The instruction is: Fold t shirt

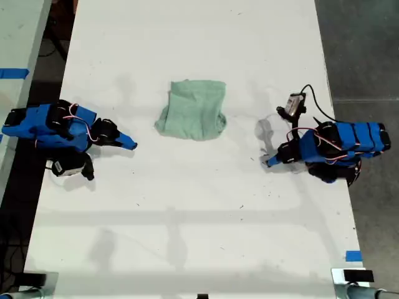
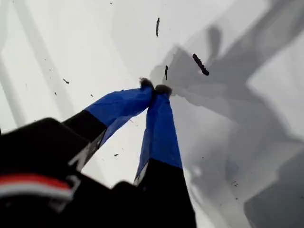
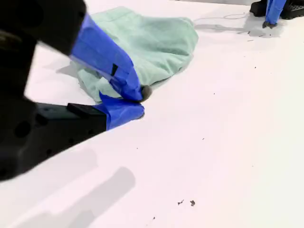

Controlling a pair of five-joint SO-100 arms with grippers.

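Mint-green t shirt (image 1: 192, 109) lies bunched mid-table (image 1: 187, 237), between both arms, touching neither. You get that layout only in exterior view. My second gripper (image 3: 135, 105) clenched, empty, shirt close behind tips; far arm visible past shirt. My first gripper (image 2: 156, 88) tips pressed together over bare white surface; shirt outside its camera.

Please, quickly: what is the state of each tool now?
My first gripper: closed, holding nothing.
My second gripper: closed, empty, beside the t shirt.
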